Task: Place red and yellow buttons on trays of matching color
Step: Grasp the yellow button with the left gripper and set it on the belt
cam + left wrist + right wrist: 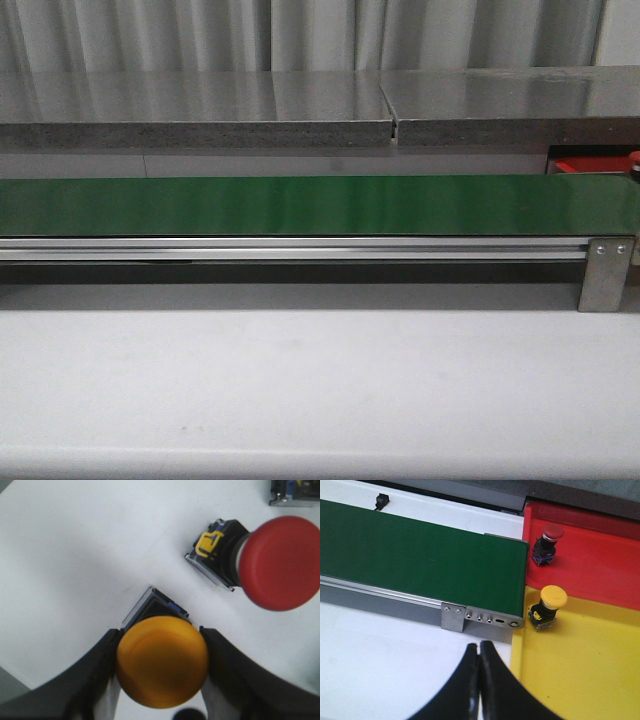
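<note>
You see the right gripper's (480, 680) black fingers pressed together above the white table (385, 660). Past the long green belt's (420, 555) end, a red-capped button (547, 542) stands in the flat red tray (600, 565), a yellow-capped button (549, 606) in the flat yellow tray (590, 670).

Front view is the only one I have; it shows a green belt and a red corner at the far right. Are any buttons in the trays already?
Observer: Yes. A red button is in the red tray, just past the end of the belt.
Operator: Is there also a yellow tray?
Observer: Yes, next to the red one. The yellow tray holds a yellow button.
Operator: Does any arm hold something?
Observer: The left jaws are shut on a second yellow button, which sits on the white table.
</note>
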Robot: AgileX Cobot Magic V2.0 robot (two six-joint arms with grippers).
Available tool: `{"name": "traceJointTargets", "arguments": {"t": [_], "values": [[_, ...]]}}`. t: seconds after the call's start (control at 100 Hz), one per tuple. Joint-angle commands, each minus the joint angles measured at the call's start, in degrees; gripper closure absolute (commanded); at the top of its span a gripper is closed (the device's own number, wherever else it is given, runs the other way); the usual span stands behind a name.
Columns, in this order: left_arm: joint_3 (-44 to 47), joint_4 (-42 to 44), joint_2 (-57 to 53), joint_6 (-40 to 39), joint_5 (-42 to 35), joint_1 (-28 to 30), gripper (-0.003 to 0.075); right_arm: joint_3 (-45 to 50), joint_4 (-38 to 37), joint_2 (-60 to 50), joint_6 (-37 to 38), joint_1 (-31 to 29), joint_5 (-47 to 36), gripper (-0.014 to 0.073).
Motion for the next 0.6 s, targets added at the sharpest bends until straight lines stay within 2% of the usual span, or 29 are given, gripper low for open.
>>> {"name": "traceJointTargets", "arguments": {"t": [0.0, 0.32, 0.59], "values": [[-1.88, -0.63, -3.00, 0.00, -1.17, -0.21, 0.0502, -1.54, 0.15, -0.32, -0.37, -0.02, -3.65, 0.0712], [-1.61, -3.58, -12.72, 2.50, 1.86, -0.80, 0.0502, -1.54, 0.15, -0.32, -0.37, -0.02, -3.65, 0.0712], [-1.61, -2.75, -20.06, 2.61, 2.66, -9.69, 0.0502, -1.54, 0.15, -0.32, -0.37, -0.02, -3.65, 0.0712]]}}
